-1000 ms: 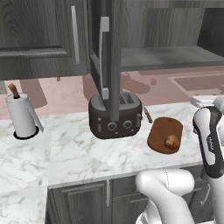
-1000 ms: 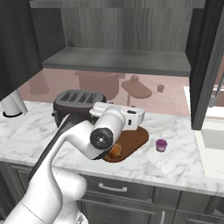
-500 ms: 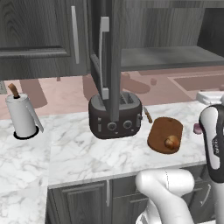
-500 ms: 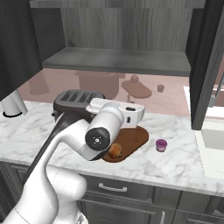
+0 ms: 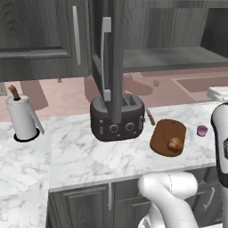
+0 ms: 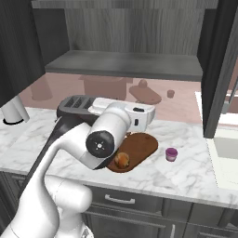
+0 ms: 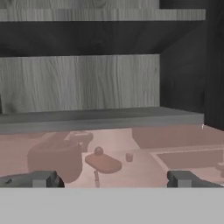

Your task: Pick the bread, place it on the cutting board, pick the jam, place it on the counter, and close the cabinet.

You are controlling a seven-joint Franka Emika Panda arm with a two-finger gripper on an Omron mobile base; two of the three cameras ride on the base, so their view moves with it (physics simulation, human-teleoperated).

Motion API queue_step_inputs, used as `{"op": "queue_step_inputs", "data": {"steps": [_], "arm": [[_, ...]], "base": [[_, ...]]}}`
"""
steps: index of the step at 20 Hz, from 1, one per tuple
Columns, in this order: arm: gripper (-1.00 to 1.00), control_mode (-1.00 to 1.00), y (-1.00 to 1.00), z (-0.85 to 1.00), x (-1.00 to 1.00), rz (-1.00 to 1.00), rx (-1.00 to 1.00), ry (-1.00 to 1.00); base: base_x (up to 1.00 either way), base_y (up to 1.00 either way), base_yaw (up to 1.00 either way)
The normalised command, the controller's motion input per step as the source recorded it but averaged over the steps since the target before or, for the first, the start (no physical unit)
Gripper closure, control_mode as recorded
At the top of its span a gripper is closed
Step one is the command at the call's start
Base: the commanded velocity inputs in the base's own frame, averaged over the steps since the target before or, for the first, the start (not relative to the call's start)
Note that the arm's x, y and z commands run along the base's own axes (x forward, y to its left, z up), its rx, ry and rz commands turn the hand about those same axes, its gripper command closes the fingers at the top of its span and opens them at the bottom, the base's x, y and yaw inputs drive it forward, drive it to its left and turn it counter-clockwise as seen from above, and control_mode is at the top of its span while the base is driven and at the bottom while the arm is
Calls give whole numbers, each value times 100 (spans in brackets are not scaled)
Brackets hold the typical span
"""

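Both fingers (image 7: 43, 179) spread wide, facing the open cabinet (image 7: 87, 83).

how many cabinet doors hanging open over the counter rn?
2. One open door stands edge-on above the toaster; the other hangs at the right, over the counter near the sink. More doors may sit outside the frames.

- Glossy pink backsplash (image 5: 58, 95) across mid frame of left base view, mirrors countertop items.
- Dark toaster (image 5: 117, 118) centre of left base view, paper towel roll (image 5: 21, 118) at left edge.
- Dark base cabinets (image 6: 139, 207) along bottom of right base view, silver bar pulls.
- Pale sink (image 6: 225, 153) at right edge of right base view.
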Motion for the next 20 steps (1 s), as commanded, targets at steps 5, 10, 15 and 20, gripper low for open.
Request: {"op": "queue_step_inputs", "data": {"steps": [5, 10, 15, 20], "arm": [[-100, -100, -7, 25, -28, 0, 0, -1], [-100, -100, -10, 15, -34, 2, 0, -2], [-100, -100, -8, 4, -36, 1, 0, -4], [-100, -100, -9, 3, -38, 1, 0, -5]], "base": [[0, 0, 0], [0, 0, 0], [0, 0, 0], [0, 0, 0]]}}
